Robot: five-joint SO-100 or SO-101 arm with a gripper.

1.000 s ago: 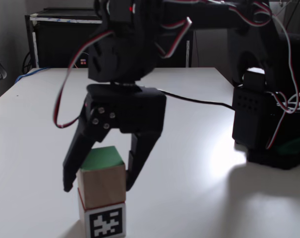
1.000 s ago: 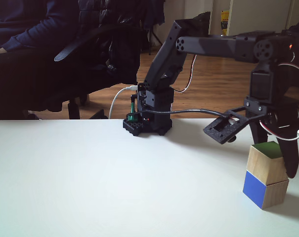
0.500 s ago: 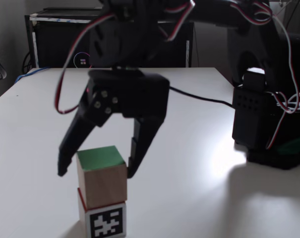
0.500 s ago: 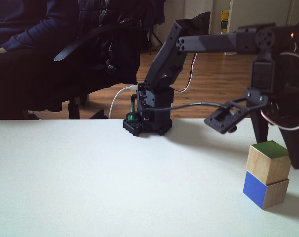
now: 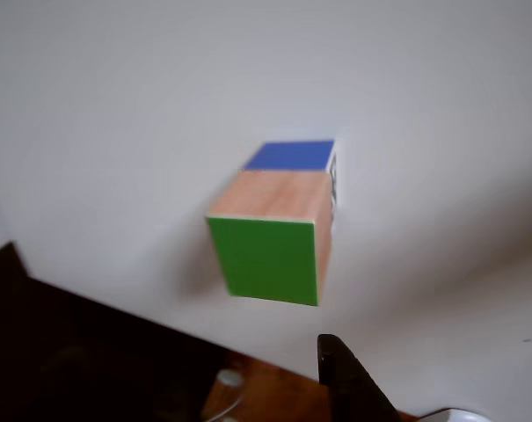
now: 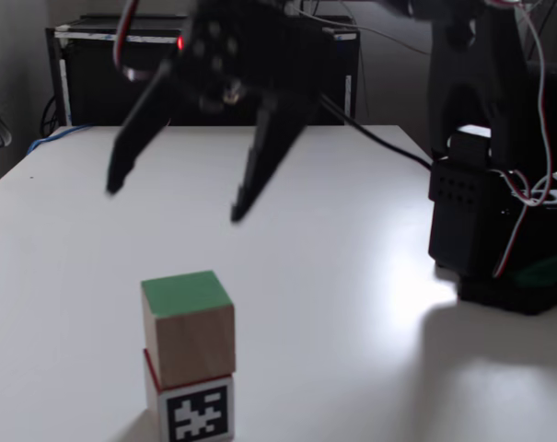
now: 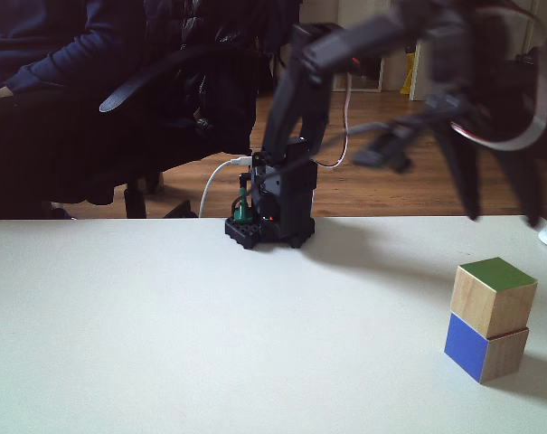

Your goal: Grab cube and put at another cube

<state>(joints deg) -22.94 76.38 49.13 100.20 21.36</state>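
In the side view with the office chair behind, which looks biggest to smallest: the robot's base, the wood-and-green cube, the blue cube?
1. Robot base, though farther away.
2. and 3. Wood-and-green cube and blue cube: alike, stacked; no ranking.

Lighting's pretty dim and flat overall, with a bright glare patch on the surface (image 6: 416, 295) at the right of a fixed view. The end effector (image 6: 172, 203) is smeared with motion blur in both fixed views. The other view looks soft and hazy.
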